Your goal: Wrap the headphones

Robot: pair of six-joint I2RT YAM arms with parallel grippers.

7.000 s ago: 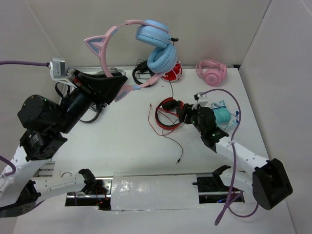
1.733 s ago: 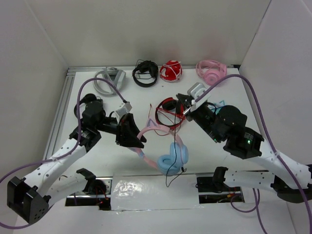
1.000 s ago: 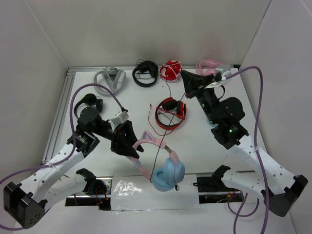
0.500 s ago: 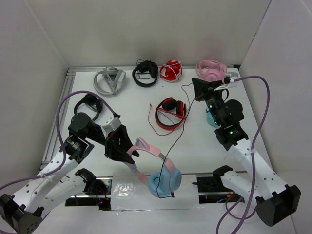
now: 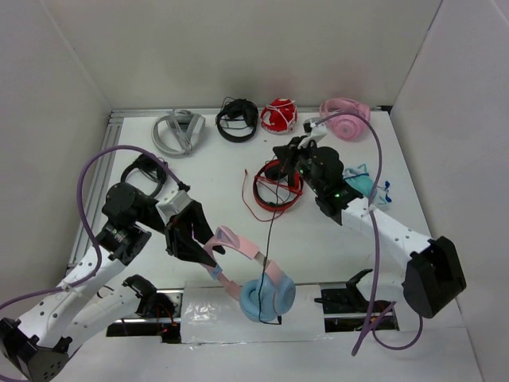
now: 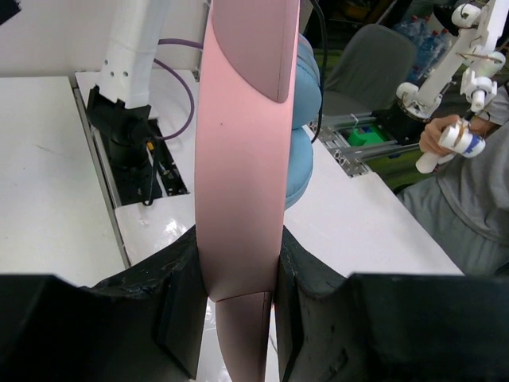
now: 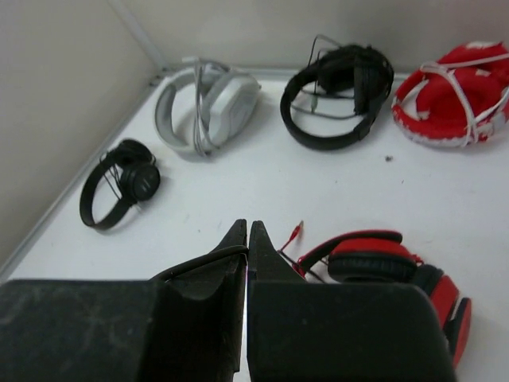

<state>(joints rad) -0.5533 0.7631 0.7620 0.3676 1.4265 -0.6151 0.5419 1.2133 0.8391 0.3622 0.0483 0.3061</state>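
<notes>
Looking at the top view, left end effector is clamped on the pink headband of the headphones, which hang tilted over the near edge of the desk, with the blue ear cups lowest. The thin black cable runs from the cups up to right end effector, above the red-and-black headphones. Left wrist view: headband fills the gap between both fingers, gripped tight, blue cup behind it. Right wrist view: fingertips pressed together, cable pinched along one finger. Grey headphones and black headphones lie on the desk further back.
</notes>
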